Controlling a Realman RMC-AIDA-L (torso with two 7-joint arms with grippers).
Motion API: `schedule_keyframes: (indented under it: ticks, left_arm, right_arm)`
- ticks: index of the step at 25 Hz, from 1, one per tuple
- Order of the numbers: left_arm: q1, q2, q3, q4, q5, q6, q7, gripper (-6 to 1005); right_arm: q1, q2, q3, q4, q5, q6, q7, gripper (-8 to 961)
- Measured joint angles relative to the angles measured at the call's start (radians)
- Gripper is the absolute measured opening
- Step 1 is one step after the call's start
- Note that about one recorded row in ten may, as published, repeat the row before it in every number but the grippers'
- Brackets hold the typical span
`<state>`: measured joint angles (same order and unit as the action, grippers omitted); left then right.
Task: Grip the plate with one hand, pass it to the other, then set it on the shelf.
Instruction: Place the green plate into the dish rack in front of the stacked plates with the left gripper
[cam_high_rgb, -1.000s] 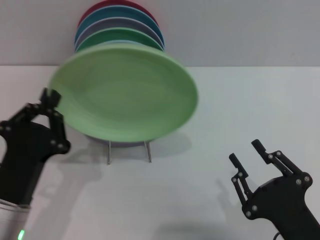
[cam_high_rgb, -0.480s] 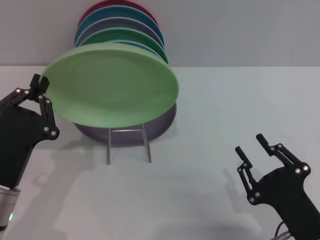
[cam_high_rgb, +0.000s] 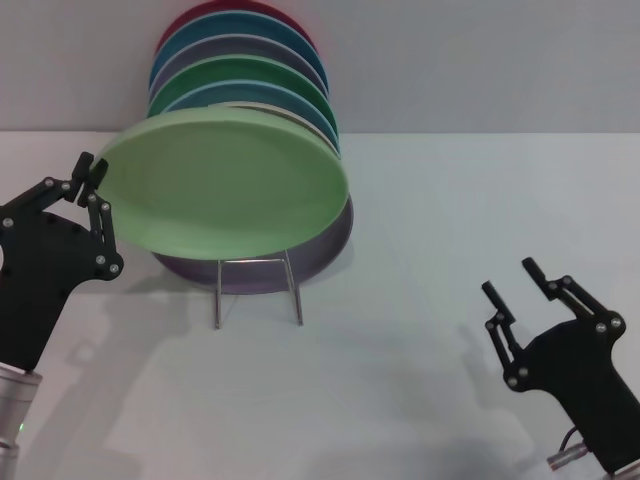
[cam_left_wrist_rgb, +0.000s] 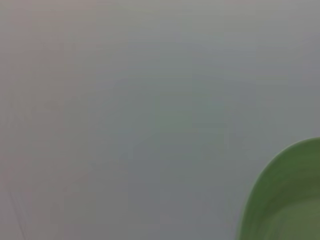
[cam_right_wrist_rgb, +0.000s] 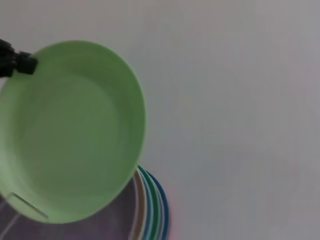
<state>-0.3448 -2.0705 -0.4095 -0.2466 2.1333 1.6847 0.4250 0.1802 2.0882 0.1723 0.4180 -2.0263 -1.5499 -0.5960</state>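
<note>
The light green plate (cam_high_rgb: 225, 185) hangs tilted in front of the plates standing in the silver wire shelf (cam_high_rgb: 250, 263), its lower edge just above the shelf's looped front. My left gripper (cam_high_rgb: 92, 168) is shut on the plate's left rim. The plate also shows in the left wrist view (cam_left_wrist_rgb: 285, 200) and in the right wrist view (cam_right_wrist_rgb: 70, 130), where a black fingertip (cam_right_wrist_rgb: 20, 63) sits on its rim. My right gripper (cam_high_rgb: 508, 277) is open and empty, low at the right, well away from the plate.
Several plates stand in the shelf behind the light green one, among them a red one (cam_high_rgb: 235, 10), a darker green one (cam_high_rgb: 245, 72) and a lavender one (cam_high_rgb: 325, 245). A white table (cam_high_rgb: 450, 200) spreads to the right.
The light green plate has moved back and down toward the shelf, held by my left gripper. My right gripper has drawn away, lower and to the right.
</note>
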Motion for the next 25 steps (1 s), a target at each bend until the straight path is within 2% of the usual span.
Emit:
schedule_keyframes:
  ticks: [10, 25]
  left_arm:
    - [0.000, -0.004, 0.038, 0.015, 0.001, -0.077, 0.035, 67]
    - [-0.008, -0.005, 0.052, 0.004, 0.000, -0.196, 0.072, 102]
  right_arm:
    - [0.022, -0.001, 0.064, -0.024, 0.000, 0.038, 0.002, 378]
    - [0.048, 0.000, 0.066, -0.024, 0.000, 0.082, 0.005, 377]
